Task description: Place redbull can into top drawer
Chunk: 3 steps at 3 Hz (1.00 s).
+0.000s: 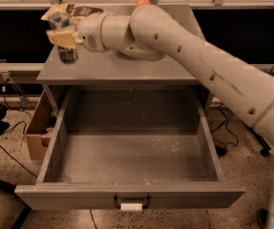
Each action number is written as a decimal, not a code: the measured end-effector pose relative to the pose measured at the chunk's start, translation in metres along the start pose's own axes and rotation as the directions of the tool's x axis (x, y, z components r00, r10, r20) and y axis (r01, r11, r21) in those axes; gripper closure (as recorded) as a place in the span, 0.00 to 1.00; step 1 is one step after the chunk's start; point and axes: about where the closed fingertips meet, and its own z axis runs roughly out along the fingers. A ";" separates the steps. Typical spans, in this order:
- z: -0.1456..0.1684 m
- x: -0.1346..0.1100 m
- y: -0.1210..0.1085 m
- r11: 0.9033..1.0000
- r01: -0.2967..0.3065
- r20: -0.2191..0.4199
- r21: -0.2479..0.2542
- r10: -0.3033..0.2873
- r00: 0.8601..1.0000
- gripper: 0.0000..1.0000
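Observation:
The redbull can point(67, 56) is at the left front corner of the grey cabinet top point(127, 70); its top and dark lower part show. My gripper point(62, 37) is on the can's upper part from the side and is shut on it, holding it upright just above the top. The top drawer point(127, 194) is pulled fully out below, with a speckled grey floor point(131, 151), a small black handle point(131, 202) and a white tag point(131, 207) on its front panel. Nothing lies in the drawer.
A brown-and-yellow snack bag point(72, 11) lies at the back left of the cabinet top, right behind the gripper. An orange object point(142, 3) sits at the back behind my arm. A cardboard box point(36, 132) and cables are on the floor to the left of the drawer.

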 end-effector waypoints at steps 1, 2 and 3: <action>-0.049 -0.014 0.034 0.995 -0.026 0.007 0.098 0.026 1.000 1.00; -0.098 0.046 0.075 0.982 -0.076 -0.127 0.171 0.099 0.987 1.00; -0.119 0.103 0.094 0.972 -0.123 -0.229 0.202 0.169 0.959 1.00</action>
